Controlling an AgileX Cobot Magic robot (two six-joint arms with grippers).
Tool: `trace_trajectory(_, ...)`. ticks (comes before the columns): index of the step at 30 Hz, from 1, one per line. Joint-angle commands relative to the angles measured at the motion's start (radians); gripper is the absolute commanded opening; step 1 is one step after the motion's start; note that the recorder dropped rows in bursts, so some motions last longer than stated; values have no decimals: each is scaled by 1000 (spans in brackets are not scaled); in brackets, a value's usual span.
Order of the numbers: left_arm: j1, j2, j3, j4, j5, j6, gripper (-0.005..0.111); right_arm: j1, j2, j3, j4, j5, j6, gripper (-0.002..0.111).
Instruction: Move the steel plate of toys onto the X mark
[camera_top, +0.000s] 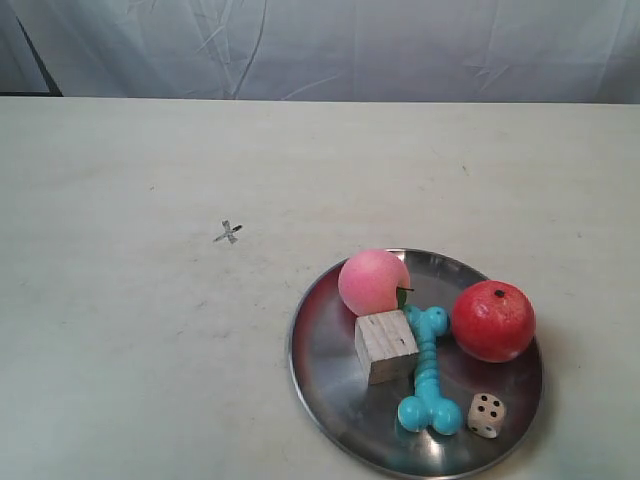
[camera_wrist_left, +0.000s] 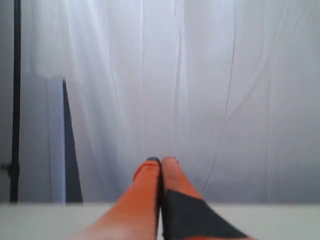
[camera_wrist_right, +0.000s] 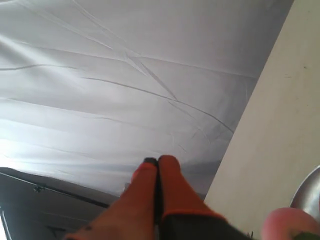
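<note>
The steel plate (camera_top: 325, 385) lies on the table at the exterior view's lower right. On it are a pink peach (camera_top: 372, 281), a red apple-like fruit (camera_top: 492, 320), a pale wooden cube (camera_top: 385, 346), a turquoise bone-shaped toy (camera_top: 429, 370) and a small white die (camera_top: 486, 415). The X mark (camera_top: 228, 232) is on the bare table up and to the left of the plate. Neither arm shows in the exterior view. My left gripper (camera_wrist_left: 160, 161) is shut, empty, aimed at the curtain. My right gripper (camera_wrist_right: 157, 160) is shut, empty; the plate's rim (camera_wrist_right: 306, 192) and peach (camera_wrist_right: 285, 223) show in a corner.
A white curtain (camera_top: 330, 45) hangs behind the table's far edge. A dark vertical pole (camera_wrist_left: 16, 100) stands beside the curtain in the left wrist view. The pale tabletop (camera_top: 120, 330) stretches left of the plate.
</note>
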Motion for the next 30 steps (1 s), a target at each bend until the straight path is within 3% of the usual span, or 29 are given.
trace_trajectory(1, -5, -5, 2, -3, -449, -4, 0, -6, -7, 2, -35, -120, -31, 0)
trace_trajectory(2, -5, -5, 2, -6, -566, -12, 0, -6, -7, 2, -35, -144, -71, 0)
trace_trajectory(3, -5, -5, 2, -20, -562, -62, 0, -6, -7, 2, -35, -149, -89, 0)
trace_trajectory(4, -5, -5, -30, -66, -399, -178, 0, -7, -7, 2, -35, -140, -89, 0)
trace_trajectory(7, -5, 30, -131, -95, -34, -203, 0, -6, -7, 2, -35, -139, -89, 0)
trace_trajectory(12, -5, 184, -261, -93, 98, -214, 0, -6, -7, 2, -120, -251, -91, 0)
trace_trajectory(15, -5, 304, -365, -93, 265, -214, 0, -5, 6, 2, -244, -300, -104, 0)
trace_trajectory(19, -5, 521, -482, -93, 581, -214, 0, -5, 63, -11, -537, -244, -106, 0)
trace_trajectory(22, -5, 684, -533, -120, 716, -190, 0, -5, 117, -79, -710, -128, -106, 0)
trace_trajectory(24, -5, 780, -553, -190, 751, -160, 0, -5, 168, -156, -771, 44, -110, -1)
trace_trajectory(27, -5, 917, -575, -436, 793, 30, 0, -5, 269, -267, -859, 325, -110, -1)
trace_trajectory(30, -5, 1014, -575, -866, 801, 420, 0, -5, 379, -331, -869, 516, -108, -1)
